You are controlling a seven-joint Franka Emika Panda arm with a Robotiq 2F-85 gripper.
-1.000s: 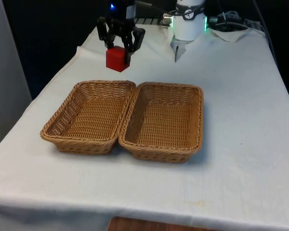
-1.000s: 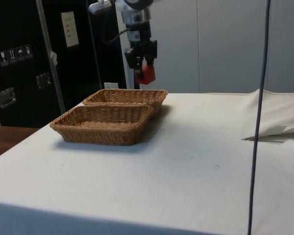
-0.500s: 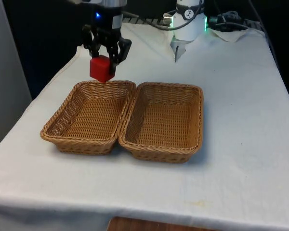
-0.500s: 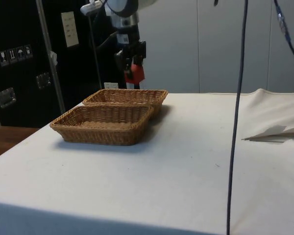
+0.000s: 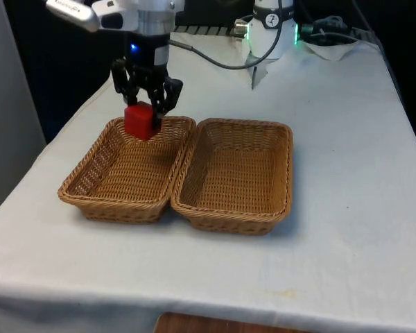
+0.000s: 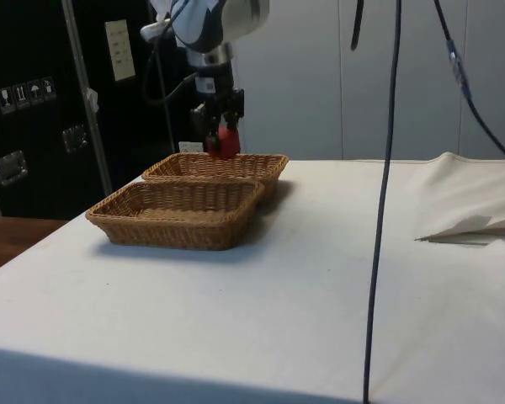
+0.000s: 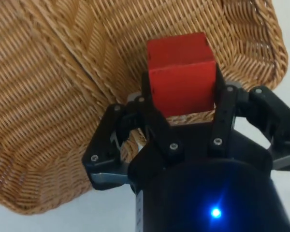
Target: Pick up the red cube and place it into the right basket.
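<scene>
Over the last second we have carried the red cube (image 5: 141, 121), clamped between the fingers of the gripper (image 5: 145, 105), from beyond the baskets to above the far end of the basket (image 5: 90, 182) on the front view's left, so release appears imminent.

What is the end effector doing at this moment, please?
End effector: closed on the red cube, above the far end of the basket on the front view's left.
</scene>
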